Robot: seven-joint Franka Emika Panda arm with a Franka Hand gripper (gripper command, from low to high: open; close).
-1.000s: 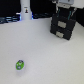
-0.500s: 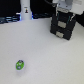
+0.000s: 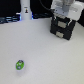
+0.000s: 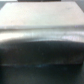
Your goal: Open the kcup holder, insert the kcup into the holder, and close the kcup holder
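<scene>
The kcup holder [image 3: 62,28] is a black boxy unit at the exterior view's upper right, with pale marks on its front. My gripper [image 3: 61,16] hangs right over its top; its fingers are hidden against the black box, so I cannot tell whether they are open or shut. The kcup [image 3: 19,64], a small pod with a bright green lid, lies on the white table [image 3: 45,57] at the lower left, far from the gripper. The wrist view shows a blurred pale surface very close up, with a shiny silver band and dark areas below it.
A white bottle-like object [image 3: 25,10] stands at the back left of the table. A dark blue wall strip [image 3: 10,19] runs along the table's far edge.
</scene>
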